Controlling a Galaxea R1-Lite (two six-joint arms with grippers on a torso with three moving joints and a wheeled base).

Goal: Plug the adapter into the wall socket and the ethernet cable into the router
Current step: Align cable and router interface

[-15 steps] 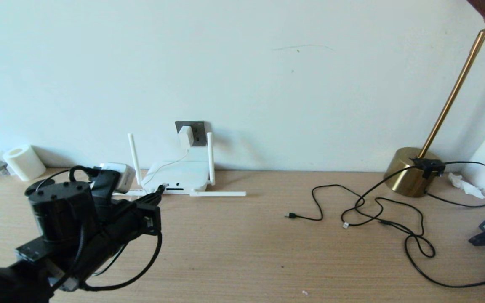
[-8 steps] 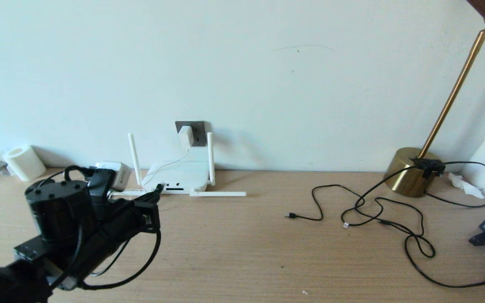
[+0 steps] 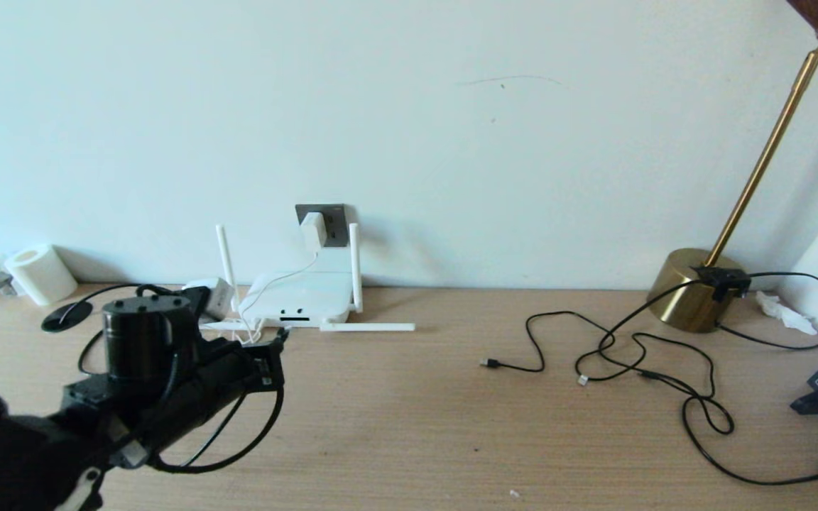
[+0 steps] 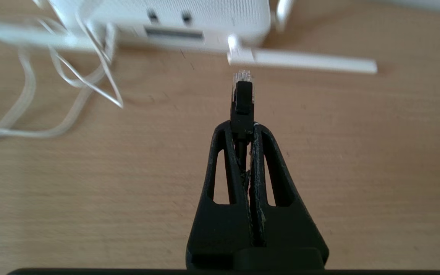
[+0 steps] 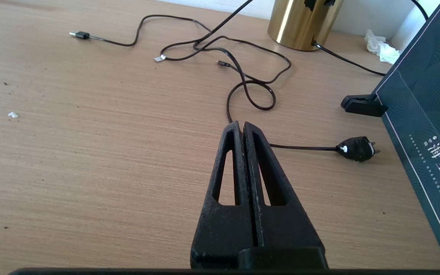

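Ethernet cable [image 4: 242, 95] plug (in left claw [image 4: 243, 131]) — now short of router [image 4: 166, 19].

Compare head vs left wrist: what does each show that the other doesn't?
Head only: the adapter seated in the wall socket, the lamp, loose black cables.
Left wrist only: the ethernet cable plug's clear tip, pinched in the left gripper, short of the router's ports and not yet inserted.
Both: router, its fallen antenna, the table.

Lamp [image 3: 696, 287]: brass base, tabletop's back right corner
Roll [image 3: 31, 273]: white, back left corner
Black cords [image 3: 636, 355]: tangled near lamp
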